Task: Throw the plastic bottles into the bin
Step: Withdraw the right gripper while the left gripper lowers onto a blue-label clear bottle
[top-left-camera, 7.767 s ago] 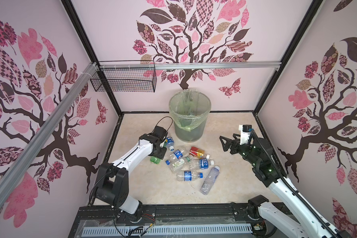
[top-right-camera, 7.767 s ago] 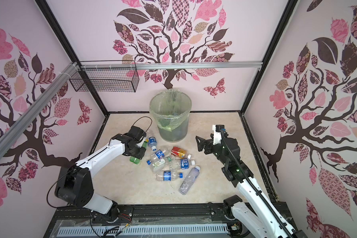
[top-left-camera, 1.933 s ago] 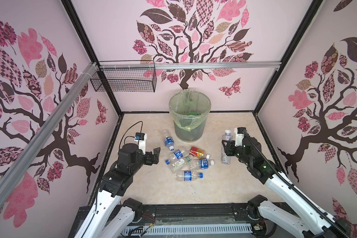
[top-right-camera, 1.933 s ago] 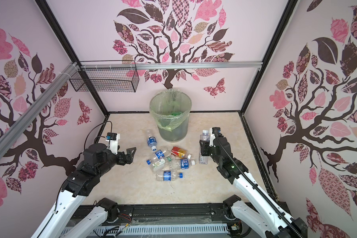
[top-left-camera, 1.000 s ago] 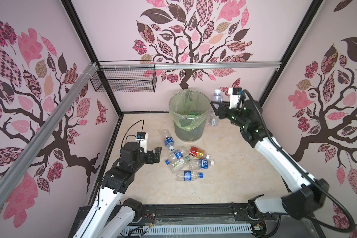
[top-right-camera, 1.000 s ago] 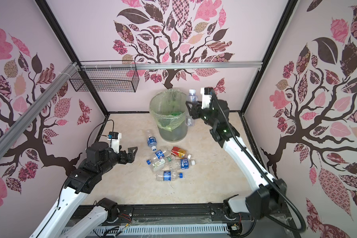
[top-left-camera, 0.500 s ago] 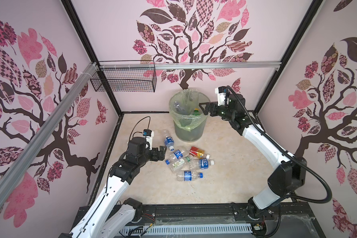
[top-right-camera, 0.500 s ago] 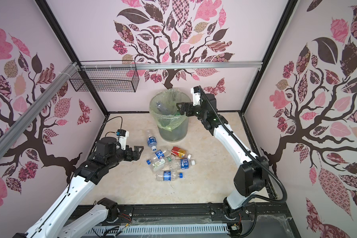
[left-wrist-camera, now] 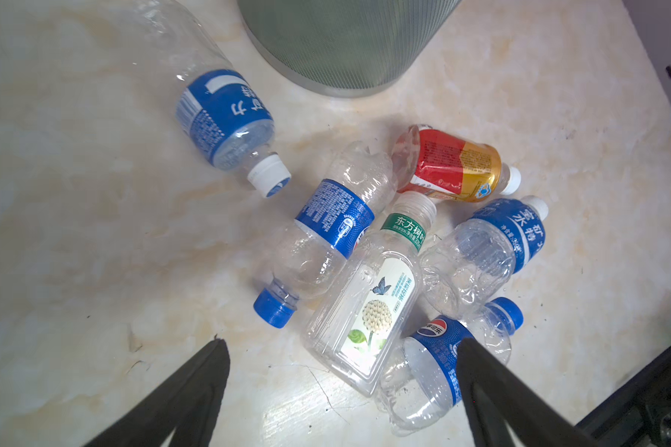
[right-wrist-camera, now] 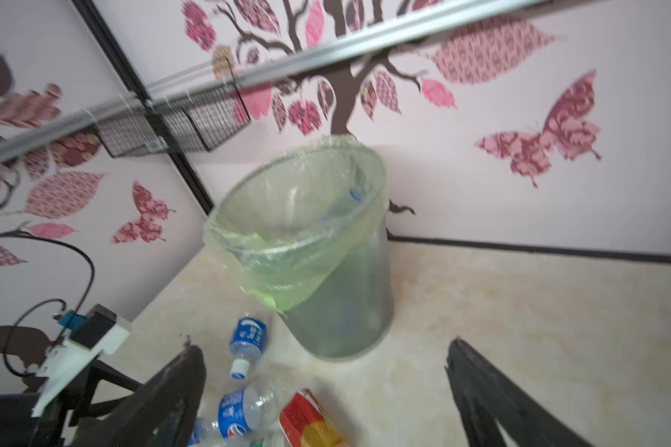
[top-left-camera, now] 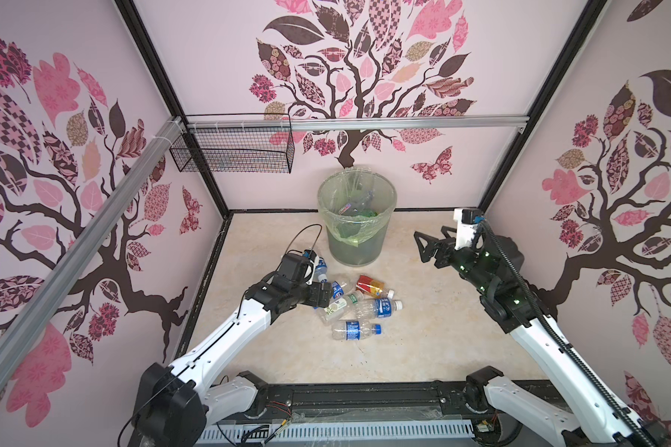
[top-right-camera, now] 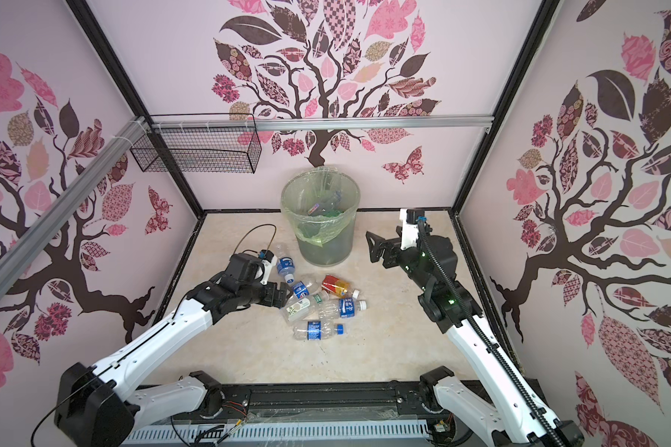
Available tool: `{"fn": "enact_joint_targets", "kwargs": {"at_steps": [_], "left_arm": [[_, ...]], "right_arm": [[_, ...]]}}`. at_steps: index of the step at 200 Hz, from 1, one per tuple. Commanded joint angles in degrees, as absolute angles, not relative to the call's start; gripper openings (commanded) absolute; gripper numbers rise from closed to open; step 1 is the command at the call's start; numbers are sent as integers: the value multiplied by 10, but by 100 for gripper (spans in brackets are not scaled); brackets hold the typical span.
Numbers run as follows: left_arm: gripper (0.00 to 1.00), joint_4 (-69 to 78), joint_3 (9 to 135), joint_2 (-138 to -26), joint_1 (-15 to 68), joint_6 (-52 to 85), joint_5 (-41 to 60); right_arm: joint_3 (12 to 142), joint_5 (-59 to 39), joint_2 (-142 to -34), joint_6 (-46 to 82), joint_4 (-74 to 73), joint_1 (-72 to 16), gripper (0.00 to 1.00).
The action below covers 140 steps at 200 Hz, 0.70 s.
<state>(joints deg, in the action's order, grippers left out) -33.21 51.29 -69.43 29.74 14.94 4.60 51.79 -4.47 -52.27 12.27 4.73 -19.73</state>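
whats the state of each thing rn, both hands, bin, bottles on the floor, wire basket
bin, upright, lined, part full
bottles on the floor, six, all lying down
left hand, open, holding nothing
right hand, open, empty, facing the bin
wire basket, hanging from the rail

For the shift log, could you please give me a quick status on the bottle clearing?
Left gripper open, low over the bottles. Right gripper open, empty, beside the bin. Six bottles on the table. Nothing blocking.
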Motion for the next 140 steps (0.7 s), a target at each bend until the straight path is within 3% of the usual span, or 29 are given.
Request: {"fn": "enact_joint_targets", "kwargs": {"at_steps": [1,83,140], "left_arm": [[94,-297,539,-731,301,147,31],[91,-239,594,-887,301,69,55],[82,-231,611,-945,300,62,85]], "right_arm": [[463,1,-506,169,60,-197,99],[413,4,-486,182,61,-196,100],[398,-10,-482,191,55,-196,100]]}}
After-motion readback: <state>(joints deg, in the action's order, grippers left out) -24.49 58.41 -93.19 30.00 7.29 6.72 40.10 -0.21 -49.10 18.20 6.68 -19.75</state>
